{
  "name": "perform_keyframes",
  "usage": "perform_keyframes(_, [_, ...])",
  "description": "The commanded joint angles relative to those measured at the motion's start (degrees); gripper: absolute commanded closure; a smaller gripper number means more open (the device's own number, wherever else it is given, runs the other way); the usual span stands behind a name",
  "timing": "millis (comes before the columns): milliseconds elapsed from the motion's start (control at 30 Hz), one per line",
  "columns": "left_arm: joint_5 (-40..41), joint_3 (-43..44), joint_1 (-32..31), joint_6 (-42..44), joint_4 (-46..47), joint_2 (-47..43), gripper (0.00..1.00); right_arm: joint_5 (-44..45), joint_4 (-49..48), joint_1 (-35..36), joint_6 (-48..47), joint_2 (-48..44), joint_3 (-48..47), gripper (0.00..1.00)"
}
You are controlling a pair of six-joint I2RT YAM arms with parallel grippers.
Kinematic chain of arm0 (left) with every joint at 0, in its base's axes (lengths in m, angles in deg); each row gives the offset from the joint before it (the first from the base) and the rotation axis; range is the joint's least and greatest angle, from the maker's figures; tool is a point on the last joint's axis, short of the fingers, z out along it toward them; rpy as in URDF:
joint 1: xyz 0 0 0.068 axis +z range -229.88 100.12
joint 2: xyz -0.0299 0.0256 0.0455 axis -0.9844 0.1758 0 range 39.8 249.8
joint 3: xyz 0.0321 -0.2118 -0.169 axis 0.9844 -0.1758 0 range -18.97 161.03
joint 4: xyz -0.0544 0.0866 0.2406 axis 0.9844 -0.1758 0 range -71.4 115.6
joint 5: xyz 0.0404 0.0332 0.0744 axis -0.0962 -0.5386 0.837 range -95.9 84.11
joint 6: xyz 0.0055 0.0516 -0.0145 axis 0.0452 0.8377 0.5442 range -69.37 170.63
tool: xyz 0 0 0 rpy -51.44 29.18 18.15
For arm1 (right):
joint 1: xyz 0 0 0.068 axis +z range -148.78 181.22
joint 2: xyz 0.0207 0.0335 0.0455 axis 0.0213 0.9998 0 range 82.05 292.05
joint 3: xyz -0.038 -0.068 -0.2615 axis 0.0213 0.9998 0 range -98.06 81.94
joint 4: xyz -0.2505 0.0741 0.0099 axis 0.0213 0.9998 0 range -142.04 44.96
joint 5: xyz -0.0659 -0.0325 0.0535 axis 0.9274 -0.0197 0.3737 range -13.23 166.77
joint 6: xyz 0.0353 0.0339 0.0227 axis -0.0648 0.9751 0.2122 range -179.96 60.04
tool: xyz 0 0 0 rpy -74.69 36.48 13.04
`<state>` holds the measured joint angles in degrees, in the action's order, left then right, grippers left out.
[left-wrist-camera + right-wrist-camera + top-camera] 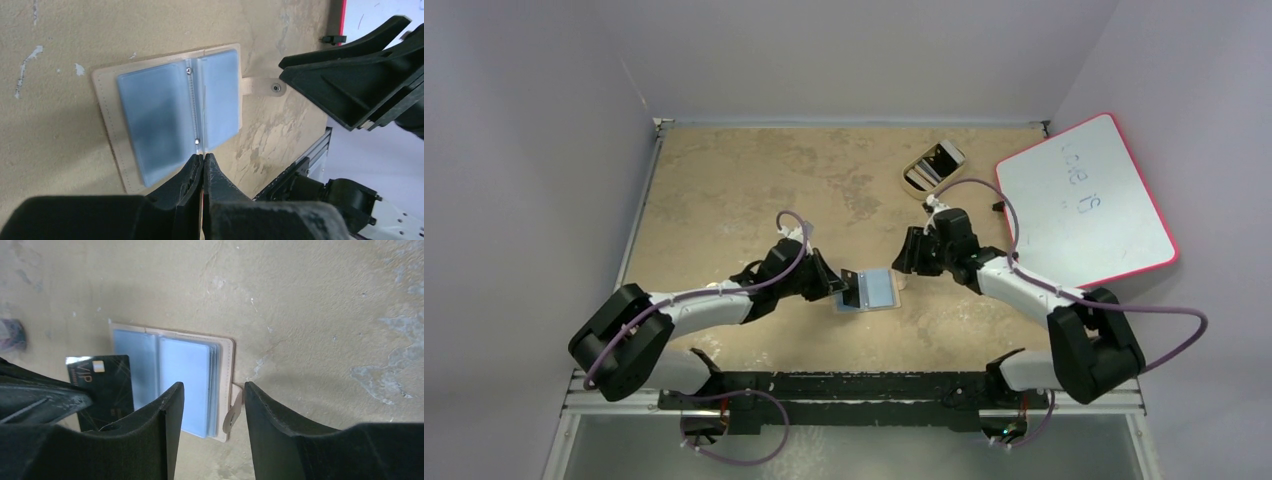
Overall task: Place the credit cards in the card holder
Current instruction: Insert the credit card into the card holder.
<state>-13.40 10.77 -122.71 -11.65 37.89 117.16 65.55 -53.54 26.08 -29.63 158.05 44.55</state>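
Arms flank a small tan bifold card holder [107, 107], lying open and flat on the mottled beige table [754, 190] with its pale blue-grey plastic sleeves facing up. The left gripper [203, 157], pressed together, pinches a thin black plastic credit card marked "VIP" [102, 385] by one edge. It holds the card slanted over the holder's left sleeve, the card's plane in line with the spine; whether the lower edge touches the sleeves cannot be told. The right gripper [212, 390], spread and empty, hovers just beside the holder on the side of its little snap tab [265, 87]. The left arm looks nearer the job: the card likely needs tilting toward a sleeve mouth, with the right gripper placed to steady the holder.
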Motion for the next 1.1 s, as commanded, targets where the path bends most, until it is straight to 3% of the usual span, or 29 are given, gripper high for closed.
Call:
perform_keyframes(0, [-6.45, -2.19, 2.74, -3.71, 11.44, 0.90, 1.00, 2.75, 0.84, 1.42, -1.87, 2.90, -2.68, 0.50])
perform_keyframes(167, [-8.90, -2.49, 3.56, -3.74, 13.57, 2.55, 1.00, 3.22, 1.08, 2.27, -1.92, 6.22, -3.03, 0.55])
perform_keyframes(400, [-11.04, -1.72, 4.09, -2.74, 14.58, 5.52, 1.00, 4.40, -0.20, 2.66, -0.80, 6.00, -1.54, 0.84])
perform_keyframes(533, [-11.57, -1.67, 4.60, -1.90, 14.52, 6.74, 1.00, 4.04, -0.62, 2.67, -0.88, 6.61, -1.36, 0.92])
perform_keyframes(1067, [-12.70, -1.34, 4.82, -1.78, 18.05, 11.56, 1.00, 2.85, -2.71, 2.65, -0.62, 7.23, 0.22, 0.92])
